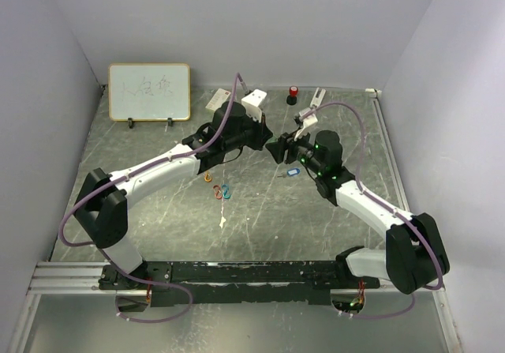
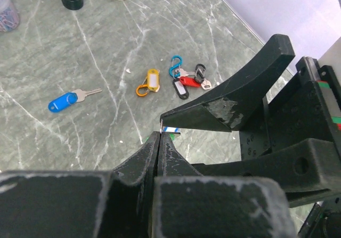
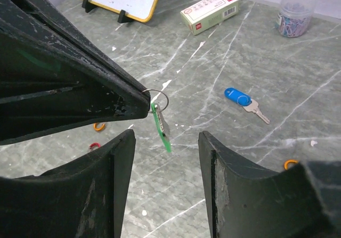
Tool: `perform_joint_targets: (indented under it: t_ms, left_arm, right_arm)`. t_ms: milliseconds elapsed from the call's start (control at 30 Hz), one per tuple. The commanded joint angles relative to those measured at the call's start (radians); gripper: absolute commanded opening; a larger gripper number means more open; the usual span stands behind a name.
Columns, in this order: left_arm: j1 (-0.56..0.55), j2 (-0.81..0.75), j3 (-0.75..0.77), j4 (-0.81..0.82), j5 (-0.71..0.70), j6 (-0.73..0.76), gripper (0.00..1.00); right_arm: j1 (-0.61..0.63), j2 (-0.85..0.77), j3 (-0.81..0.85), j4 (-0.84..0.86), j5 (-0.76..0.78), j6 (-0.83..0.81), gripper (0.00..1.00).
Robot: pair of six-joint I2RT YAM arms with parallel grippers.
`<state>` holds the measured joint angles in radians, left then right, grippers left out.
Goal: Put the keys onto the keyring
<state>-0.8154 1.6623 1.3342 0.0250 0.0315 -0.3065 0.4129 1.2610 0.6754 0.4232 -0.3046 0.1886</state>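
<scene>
My left gripper (image 2: 159, 135) is shut on a thin metal keyring (image 3: 157, 97) and holds it above the table. A key with a green tag (image 3: 163, 127) hangs from the ring. My right gripper (image 3: 166, 137) is open, with its jaws on either side of the hanging green tag and not touching it. The two grippers meet at the table's middle (image 1: 276, 146). A blue-tagged key (image 3: 240, 98) lies loose on the table, also in the top view (image 1: 292, 173) and the left wrist view (image 2: 68, 101). A yellow-tagged key (image 2: 151, 82) and a red-tagged key (image 2: 187, 81) lie by clips.
A whiteboard (image 1: 149, 92) stands at the back left. A small box (image 3: 209, 11), a jar of paper clips (image 3: 294, 16) and a red-topped object (image 1: 293, 94) stand at the back. Coloured carabiner clips (image 1: 219, 189) lie on the table (image 1: 260, 227) under the left arm.
</scene>
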Motion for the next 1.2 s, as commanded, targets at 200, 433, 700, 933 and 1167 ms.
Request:
perform_joint_targets:
  t_ms: [200, 433, 700, 933, 1167]
  left_arm:
    - [-0.005, -0.043, 0.014, 0.001, 0.081, -0.079, 0.07]
    - [-0.004, -0.034, 0.021, -0.004, 0.112, -0.100, 0.07]
    - [-0.003, -0.038, 0.020, -0.019, 0.082, -0.109, 0.07]
    - [0.007, -0.047, 0.001, -0.007, 0.066, -0.127, 0.07]
    - [0.033, -0.060, -0.027, 0.017, 0.070, -0.147, 0.07]
  right_arm:
    - [0.009, -0.033, -0.044, 0.086, 0.050, -0.031, 0.40]
    - [0.009, -0.065, -0.080, 0.141, 0.046, -0.033, 0.35]
    - [0.009, -0.106, -0.111, 0.165, 0.061, -0.044, 0.14]
    - [0.009, -0.109, -0.110, 0.156, 0.056, -0.049, 0.00]
    - [0.009, -0.108, -0.106, 0.138, 0.057, -0.059, 0.00]
